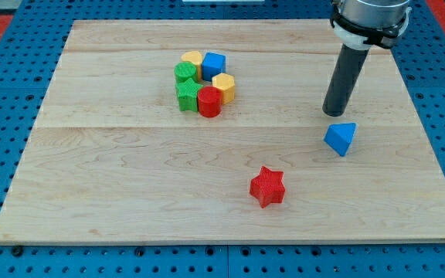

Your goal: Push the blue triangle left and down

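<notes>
The blue triangle [341,138] lies on the wooden board [130,185] at the view's right, a little below the middle. My tip [332,113] stands just above it toward the view's top and slightly to its left, a small gap away. The dark rod rises from the tip to the arm at the view's top right.
A red star [267,187] lies below and left of the triangle. A tight cluster sits at the upper middle: a blue cube [213,64], two yellow blocks [192,59] [223,86], two green blocks [185,73] [188,96] and a red cylinder [209,101]. A blue pegboard [6,93] surrounds the board.
</notes>
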